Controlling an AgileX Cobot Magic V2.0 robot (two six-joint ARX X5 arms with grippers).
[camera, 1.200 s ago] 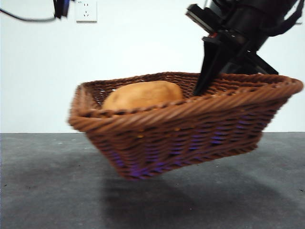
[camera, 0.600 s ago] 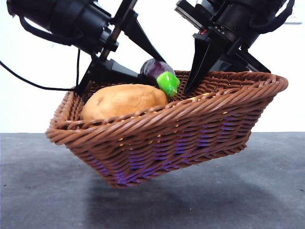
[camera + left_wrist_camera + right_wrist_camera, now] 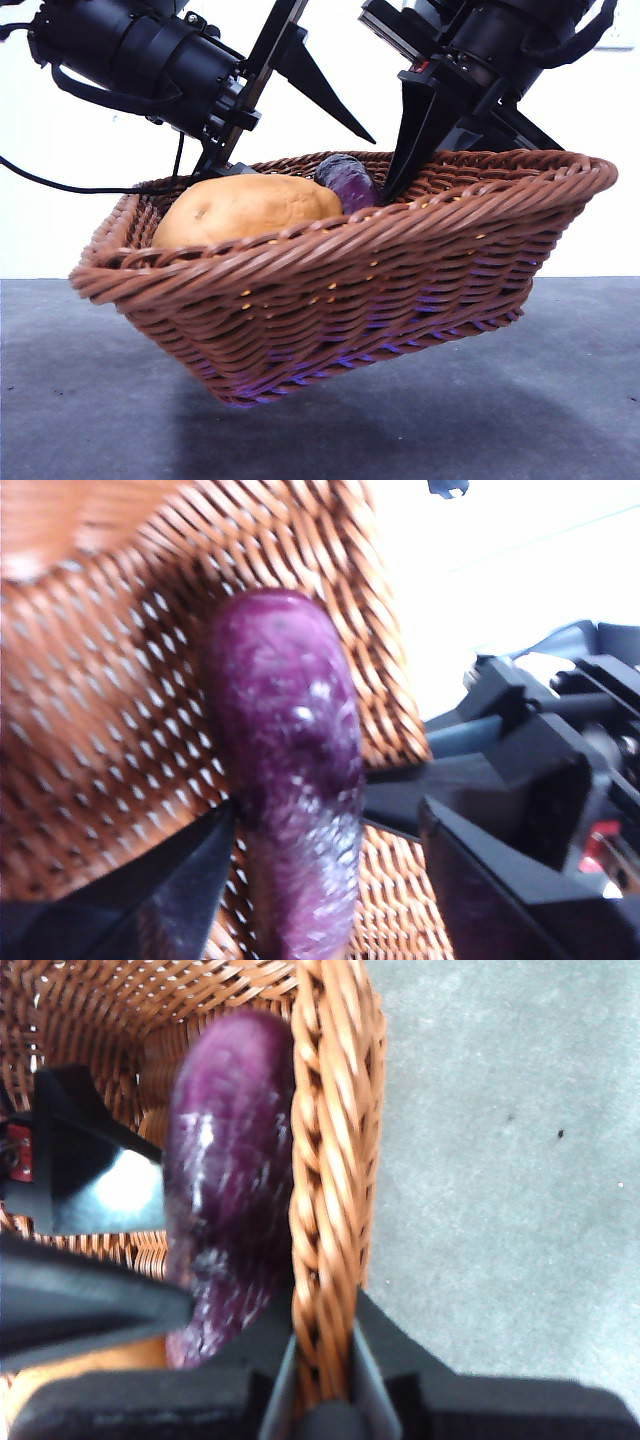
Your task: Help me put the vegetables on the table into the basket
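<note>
Right end effector [image 3: 320, 1380]: jaws closed on the braided rim of the shallow brown woven wicker basket [image 3: 400, 270], one jaw inside the wall and one outside. In the front view this end effector [image 3: 405, 180] descends steeply from the upper right, and the basket hangs tilted clear of the dark grey mottled surface [image 3: 560, 400], with a shadow beneath it.

Left end effector [image 3: 320, 880]: jaws spread wide, gripping nothing, positioned on either side of the small dark purple eggplant [image 3: 295, 810]. Its arm enters the front view from the upper left, angled down over the basket's far rim.

The eggplant [image 3: 347, 182] lies inside the basket against the wall near the right jaws. The brown oval potato [image 3: 245, 210] rests in the basket just beside it.
</note>
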